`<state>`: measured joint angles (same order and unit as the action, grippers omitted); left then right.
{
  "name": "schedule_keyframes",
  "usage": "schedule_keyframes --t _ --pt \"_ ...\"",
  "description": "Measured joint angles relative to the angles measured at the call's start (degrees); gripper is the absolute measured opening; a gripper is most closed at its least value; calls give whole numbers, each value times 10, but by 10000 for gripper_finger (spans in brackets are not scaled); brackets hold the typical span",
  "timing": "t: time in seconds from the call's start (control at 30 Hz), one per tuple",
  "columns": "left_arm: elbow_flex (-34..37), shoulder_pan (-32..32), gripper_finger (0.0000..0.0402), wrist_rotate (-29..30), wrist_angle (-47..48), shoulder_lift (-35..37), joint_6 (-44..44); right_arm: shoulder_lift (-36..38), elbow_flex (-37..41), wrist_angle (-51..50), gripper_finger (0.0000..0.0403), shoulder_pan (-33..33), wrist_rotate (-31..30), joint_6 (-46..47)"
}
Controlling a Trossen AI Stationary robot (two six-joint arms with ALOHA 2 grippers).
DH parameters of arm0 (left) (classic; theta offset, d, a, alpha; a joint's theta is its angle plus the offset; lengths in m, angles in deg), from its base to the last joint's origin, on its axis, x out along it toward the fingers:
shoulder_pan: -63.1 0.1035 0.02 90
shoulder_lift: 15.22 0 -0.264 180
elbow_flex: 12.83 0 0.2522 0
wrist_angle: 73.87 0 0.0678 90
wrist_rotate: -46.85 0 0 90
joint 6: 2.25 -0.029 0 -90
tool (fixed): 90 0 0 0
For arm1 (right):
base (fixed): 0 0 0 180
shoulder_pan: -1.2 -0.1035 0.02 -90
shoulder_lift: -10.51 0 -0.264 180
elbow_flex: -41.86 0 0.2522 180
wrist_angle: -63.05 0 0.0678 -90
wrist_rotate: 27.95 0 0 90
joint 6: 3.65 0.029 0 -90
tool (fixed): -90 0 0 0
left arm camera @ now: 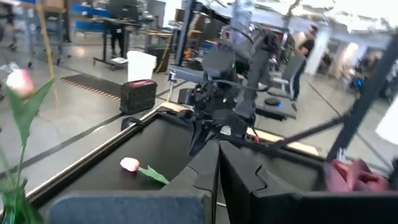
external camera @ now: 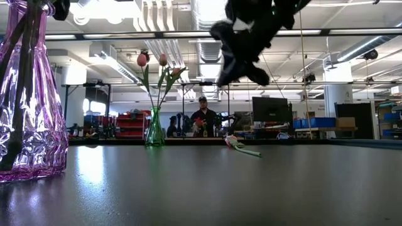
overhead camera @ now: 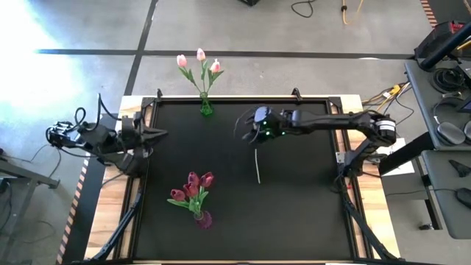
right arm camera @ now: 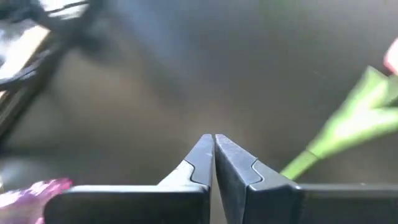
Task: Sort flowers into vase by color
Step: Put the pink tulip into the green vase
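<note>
One pale pink tulip [overhead camera: 257, 166] lies flat on the black table [overhead camera: 302, 213], right of its middle. Its head [left arm camera: 130, 164] points to the far side, and its leaf [right arm camera: 348, 124] shows in the right wrist view. My right gripper [overhead camera: 246, 132] hangs shut in the air above the head end [external camera: 242, 50], touching nothing. My left gripper [overhead camera: 160, 134] is shut too, at the table's left edge, pointing level across it [left arm camera: 217, 168]. A green vase [overhead camera: 205, 107] at the far edge holds three pale tulips. A purple vase [overhead camera: 203, 219] near the front holds several dark magenta ones.
The table has a raised dark frame [overhead camera: 243, 99] around it. In the low view the purple vase [external camera: 28, 94] stands close at the left and the green vase [external camera: 154, 129] farther back. A person [external camera: 202, 116] stands in the room beyond the table.
</note>
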<state>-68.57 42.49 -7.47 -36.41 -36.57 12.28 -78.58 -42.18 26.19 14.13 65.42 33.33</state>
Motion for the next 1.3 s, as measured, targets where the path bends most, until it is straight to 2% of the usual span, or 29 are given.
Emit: schedule_keyframes --t 0.13,0.27,0.47,0.63,0.73,0.87,1.13,1.3 --pt "14 15 0 14 -6 12 39 -10 35 -36 28 50 -5 30" --pt "23 32 0 29 -2 20 72 -39 44 -39 81 89 -10 41" --pt "23 48 0 44 -3 22 96 -101 25 -39 170 131 -21 87" --pt "23 52 0 44 14 27 92 -157 -11 -38 199 145 -34 97" --pt "23 52 0 44 19 36 98 -189 -44 -35 194 145 -34 97" --pt "23 52 0 43 23 51 100 -235 -91 -49 167 145 -36 110" --pt "23 52 0 43 42 76 100 -307 -194 -180 83 148 -69 93" --pt "23 52 0 43 43 85 101 -314 -232 -248 64 148 -89 84"
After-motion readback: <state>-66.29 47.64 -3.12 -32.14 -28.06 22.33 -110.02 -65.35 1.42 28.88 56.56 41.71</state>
